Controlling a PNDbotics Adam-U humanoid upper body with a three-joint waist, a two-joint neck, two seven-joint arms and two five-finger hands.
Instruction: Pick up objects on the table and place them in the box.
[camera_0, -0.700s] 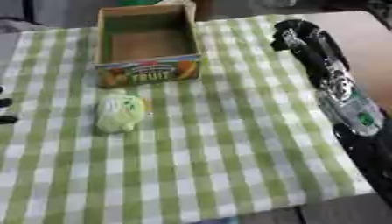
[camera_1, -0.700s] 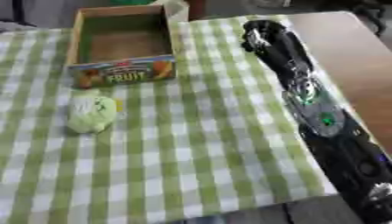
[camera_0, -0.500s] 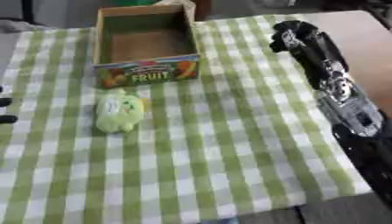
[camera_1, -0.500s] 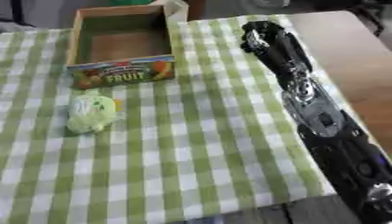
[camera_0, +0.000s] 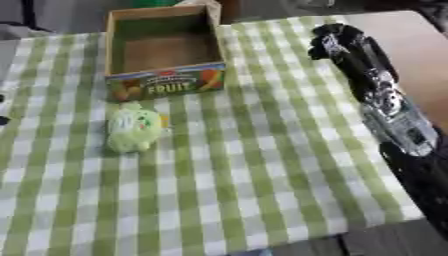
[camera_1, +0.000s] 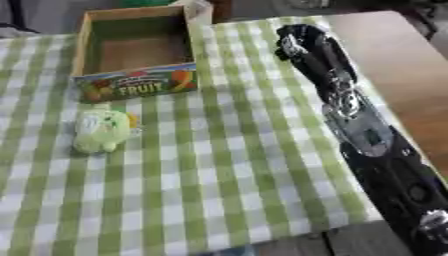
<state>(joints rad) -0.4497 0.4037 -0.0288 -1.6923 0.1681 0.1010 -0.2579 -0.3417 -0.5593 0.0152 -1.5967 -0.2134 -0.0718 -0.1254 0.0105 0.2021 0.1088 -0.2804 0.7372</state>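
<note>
My right robot hand (camera_0: 337, 37), fingers curled on nothing, hovers right of the fruit box (camera_0: 164, 50); the green plush toy (camera_0: 133, 128) before it looks soft, light, best grasped round its middle.

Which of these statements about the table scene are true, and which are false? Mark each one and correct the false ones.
1. The box holds nothing that can be seen. True.
2. The green toy lies inside the box. False: it lies on the checked cloth, just in front of the box's printed side.
3. The right hand reaches along the cloth's right side, level with the box. True.
4. The right hand is holding the green toy. False: the hand is far from the toy, on the other side of the cloth, and nothing can be seen in it.
5. The box's front side bears the word FRUIT. True.
</note>
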